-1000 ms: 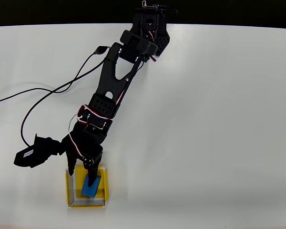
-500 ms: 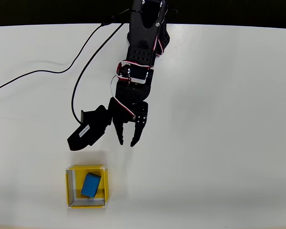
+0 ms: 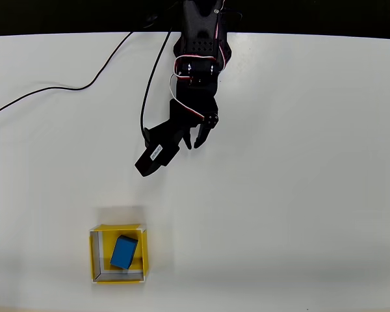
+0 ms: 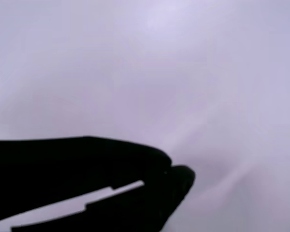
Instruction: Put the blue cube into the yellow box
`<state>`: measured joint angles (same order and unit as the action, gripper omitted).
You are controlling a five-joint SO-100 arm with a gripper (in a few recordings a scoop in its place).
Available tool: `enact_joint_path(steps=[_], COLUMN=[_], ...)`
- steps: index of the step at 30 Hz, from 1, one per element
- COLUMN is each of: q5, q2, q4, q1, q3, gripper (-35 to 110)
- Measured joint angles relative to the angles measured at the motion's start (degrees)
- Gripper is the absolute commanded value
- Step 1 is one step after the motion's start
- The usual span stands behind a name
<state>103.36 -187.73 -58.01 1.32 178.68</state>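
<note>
The blue cube (image 3: 124, 252) lies slightly turned inside the yellow box (image 3: 93, 257), near the table's front left in the overhead view. My gripper (image 3: 195, 143) hangs far from the box, up toward the arm's base at the top centre, with nothing in it. Its black fingers look closed together. In the wrist view the gripper (image 4: 180, 176) shows as a dark shape with its tips meeting, over blurred bare white table.
A black camera module (image 3: 153, 156) sticks out to the left of the gripper. Its black cable (image 3: 84, 85) runs across the upper left of the white table (image 3: 299, 195). The arm's base (image 3: 201, 26) sits at the far edge.
The arm has pulled back from the box toward its base, leaving the blue cube inside. The fingers, open half a second ago, have closed together.
</note>
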Motion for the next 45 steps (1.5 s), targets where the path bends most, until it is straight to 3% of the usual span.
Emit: enact_joint_path(steps=[5, 8, 14, 45], q5=[-2.9, -9.8, -14.2, -13.5], q2=[-2.3, -2.3, -2.3, -2.3], q4=[-15.5, -18.5, -18.8, -18.8], q1=[0.5, 1.1, 1.1, 2.2], q3=[0.0, 0.0, 0.0, 0.0], gripper=[0, 0, 0, 0])
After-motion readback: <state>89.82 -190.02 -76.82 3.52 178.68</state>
